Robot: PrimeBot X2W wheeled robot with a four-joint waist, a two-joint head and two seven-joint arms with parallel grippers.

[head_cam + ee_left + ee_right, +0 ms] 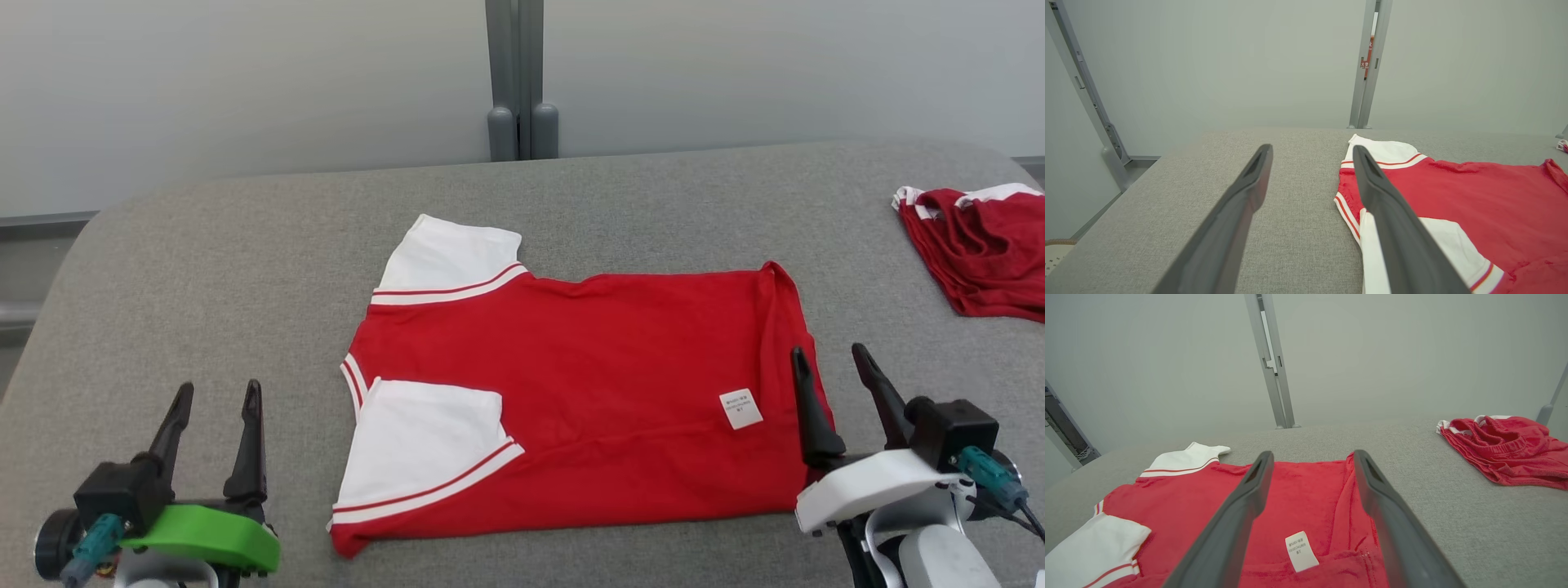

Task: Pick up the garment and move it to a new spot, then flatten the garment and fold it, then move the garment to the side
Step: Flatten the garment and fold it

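A red shirt with white sleeves, the garment (588, 392), lies spread on the grey padded table (245, 269), neck end to the left and hem to the right, with a small white label near the hem. My left gripper (216, 400) stands open at the lower left, clear of the cloth; in the left wrist view the garment (1474, 204) lies to the right of its fingers. My right gripper (829, 363) is open just above the hem at the garment's right edge. In the right wrist view the garment (1306, 498) and its label show between the spread fingers.
A second red and white cloth (980, 249) lies crumpled at the table's far right edge, also seen as the cloth (1506, 451) in the right wrist view. A grey post (522, 82) stands behind the table against a pale wall. The table's left edge (1106, 204) drops to the floor.
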